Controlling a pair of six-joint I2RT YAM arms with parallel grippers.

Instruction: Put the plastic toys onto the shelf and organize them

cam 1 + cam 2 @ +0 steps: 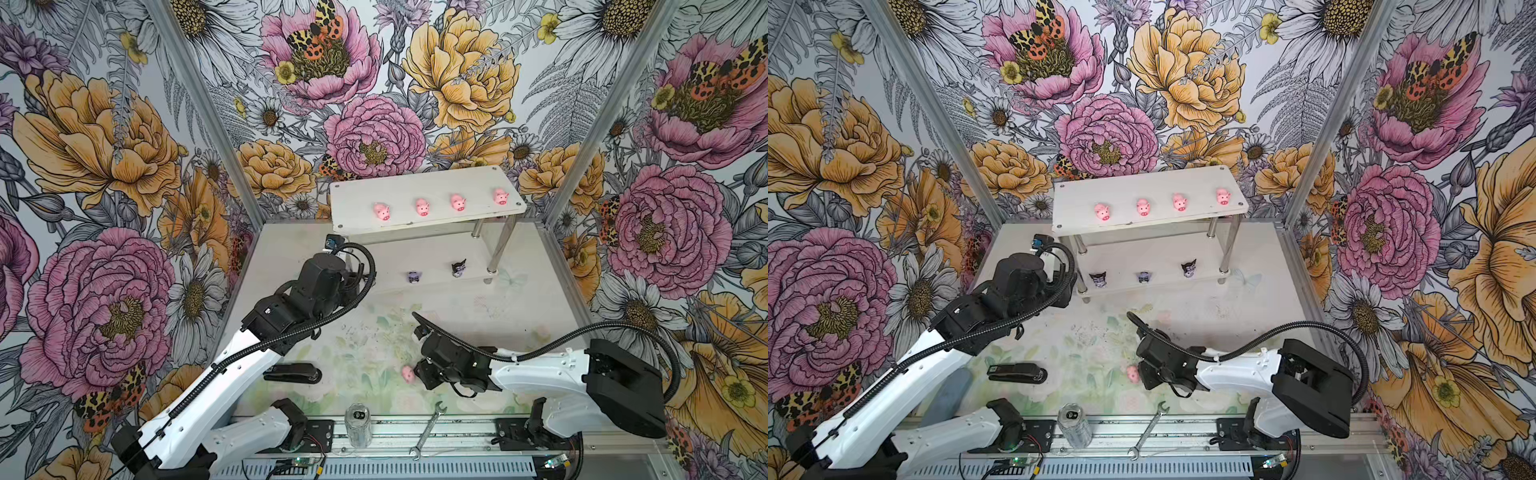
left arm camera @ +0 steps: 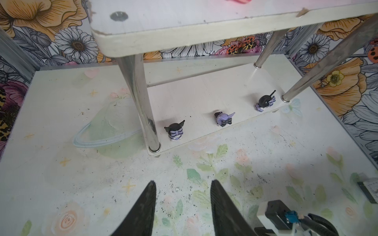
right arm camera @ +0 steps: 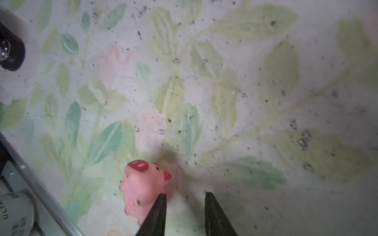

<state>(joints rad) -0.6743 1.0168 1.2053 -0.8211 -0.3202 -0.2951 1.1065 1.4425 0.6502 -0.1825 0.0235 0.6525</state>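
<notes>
the loose pig [image 3: 143, 188] lies on the table [image 3: 266, 102], well short of the shelf [image 1: 428, 183]. its long axis runs away from the right gripper [image 3: 185, 193], snout at the far end. its rump is cut off behind one finger [image 3: 159, 212]. i see those jaws narrowly apart with nothing between them, and the pig sits just outside. four pigs [image 1: 422, 206] line the top tier, snouts facing the front. three figurines [image 1: 1143, 277] sit on the lower tier, and in a top view my left arm [image 1: 320, 282] hides one. the left gripper [image 2: 183, 181] hangs parted and empty before the shelf.
</notes>
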